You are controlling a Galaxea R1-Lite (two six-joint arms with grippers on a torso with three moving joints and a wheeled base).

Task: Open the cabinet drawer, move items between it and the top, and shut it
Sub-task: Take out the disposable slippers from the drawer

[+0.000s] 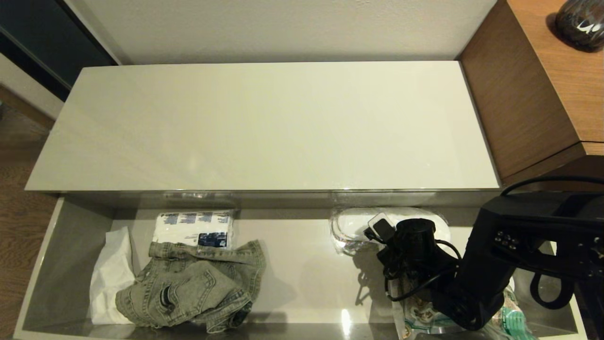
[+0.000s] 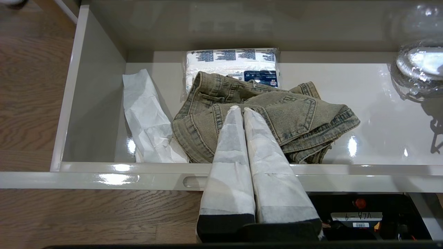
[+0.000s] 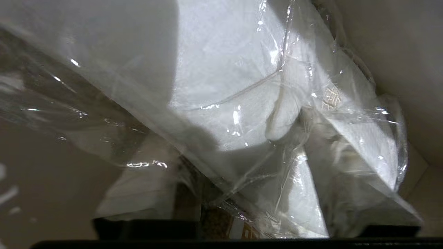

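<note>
Cabinet drawer (image 1: 71,264): pulled fully out below the near edge of the top, its glossy floor showing between the things in it; in the left wrist view its front rim carries a slim notch just beside the left tool.
Top (image 1: 264,127): long pale beige surface, bare from edge to edge, with a wood-grain desk (image 1: 524,104) rising along its right edge.
Denim shorts (image 1: 193,288): crumpled in the left half of the drawer, near the front rim, overlapping the near edge of a white-and-blue tissue pack (image 1: 194,228) that lies against the far wall.
White paper (image 1: 111,278): crumpled against the drawer's left wall, touching the shorts' left side.
Slipper pack (image 1: 354,226): clear plastic with white slippers, at the far wall in the right half of the drawer, partly under the right arm.
Right tool (image 3: 263,221): down in the drawer at the slipper pack, plastic film lying across its fingers; whether they are spread or pinching cannot be told.
Left tool (image 2: 239,110): outside the drawer's front rim, its paper-wrapped fingers pressed together, tips over the shorts, holding nothing.
Snack bag (image 1: 415,316): at the drawer's near right corner, mostly hidden by the right arm.
Open room: bare drawer floor between the shorts and the slipper pack.
</note>
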